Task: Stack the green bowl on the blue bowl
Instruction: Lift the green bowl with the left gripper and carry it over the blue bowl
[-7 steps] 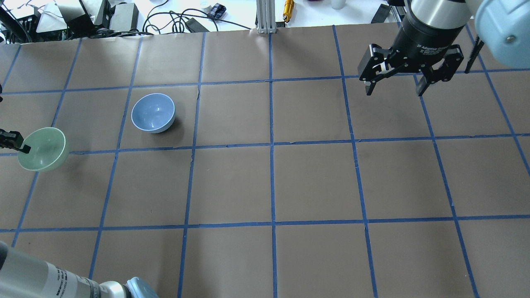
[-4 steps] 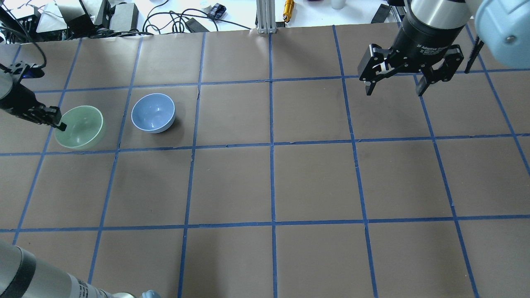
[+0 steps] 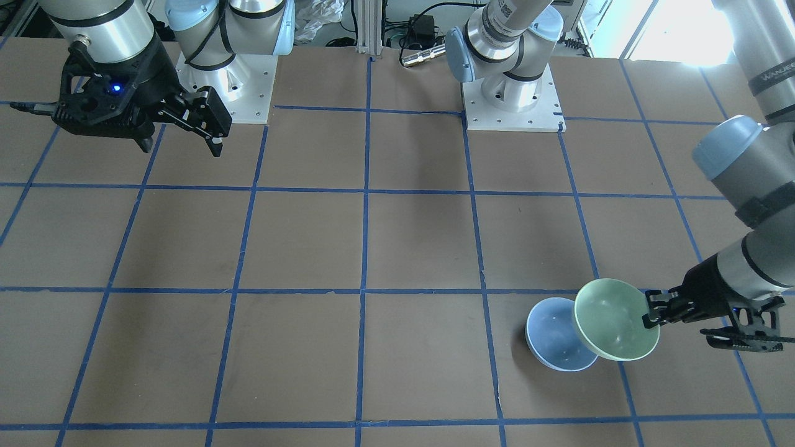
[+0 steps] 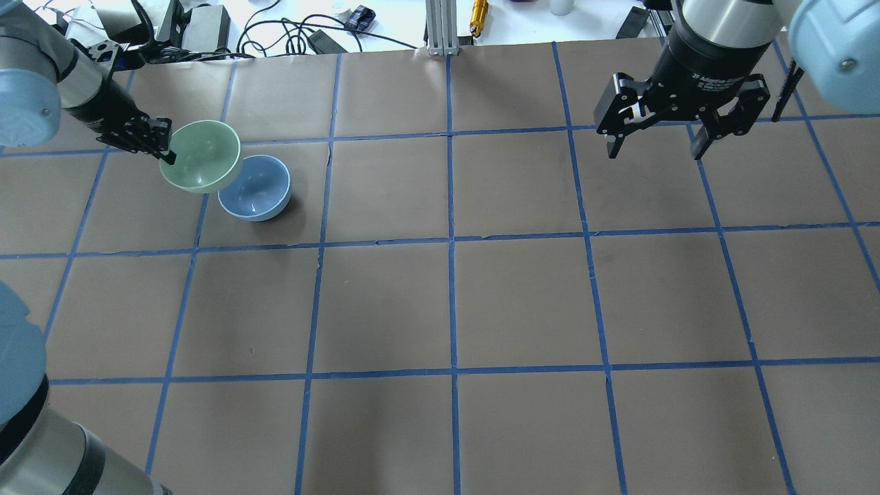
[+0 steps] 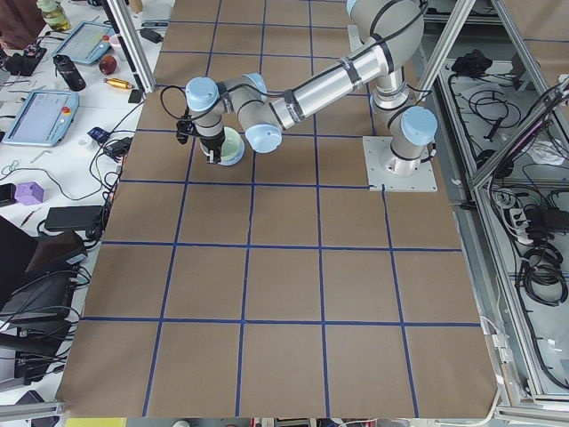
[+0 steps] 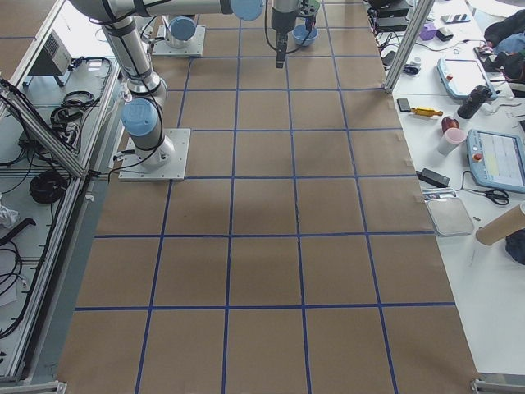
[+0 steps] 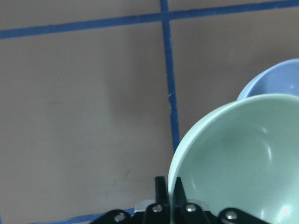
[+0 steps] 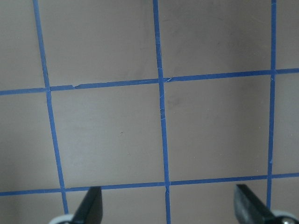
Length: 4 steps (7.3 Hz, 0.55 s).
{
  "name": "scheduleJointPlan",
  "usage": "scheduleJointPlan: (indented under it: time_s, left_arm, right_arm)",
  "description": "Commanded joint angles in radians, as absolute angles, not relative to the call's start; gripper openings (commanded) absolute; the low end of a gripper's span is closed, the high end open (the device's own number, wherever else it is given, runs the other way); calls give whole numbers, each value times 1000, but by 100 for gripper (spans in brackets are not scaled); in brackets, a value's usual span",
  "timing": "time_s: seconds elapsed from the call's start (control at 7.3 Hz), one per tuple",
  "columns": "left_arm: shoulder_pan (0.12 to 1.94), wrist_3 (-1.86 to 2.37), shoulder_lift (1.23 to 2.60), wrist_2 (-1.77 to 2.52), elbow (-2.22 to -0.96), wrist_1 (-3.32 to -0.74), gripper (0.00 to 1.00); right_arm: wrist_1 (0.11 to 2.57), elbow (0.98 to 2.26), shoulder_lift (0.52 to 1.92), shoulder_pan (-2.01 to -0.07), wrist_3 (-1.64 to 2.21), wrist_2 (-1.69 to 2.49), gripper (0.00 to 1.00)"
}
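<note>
L gripper [image 4: 165, 150] has its jaws pinching the rim of the green bowl [image 4: 201, 166], one finger inside & one outside. The rest of the bowl sticks out ahead of the jaws, held up off the table [image 4: 522, 289]. The blue bowl [image 4: 261, 194] sits on the table just past the jaws, w/ the green bowl's far edge overlapping its near rim in overhead & wrist views. R gripper [image 4: 654, 152] hangs well apart, jaws spread wide.
</note>
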State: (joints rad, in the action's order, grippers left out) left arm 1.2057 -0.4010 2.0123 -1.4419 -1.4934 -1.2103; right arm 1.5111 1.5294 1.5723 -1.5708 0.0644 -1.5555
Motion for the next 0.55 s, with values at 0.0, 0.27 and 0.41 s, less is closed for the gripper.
scheduleJointPlan:
  time_s: [0.0, 0.27, 0.41]
  left_arm:
    - [1255, -342, 2020, -1436, -1500, -1206, 0]
    - [1255, -342, 2054, -1440, -1522, -1152, 0]
    - [1255, -342, 2056, -1440, -1528, -1152, 0]
  right_arm:
    - [1511, 1529, 1572, -1571, 64, -1555, 100]
    - [1511, 1529, 1572, -1571, 64, -1555, 100]
    - [1511, 1531, 1572, -1571, 64, -1555, 100]
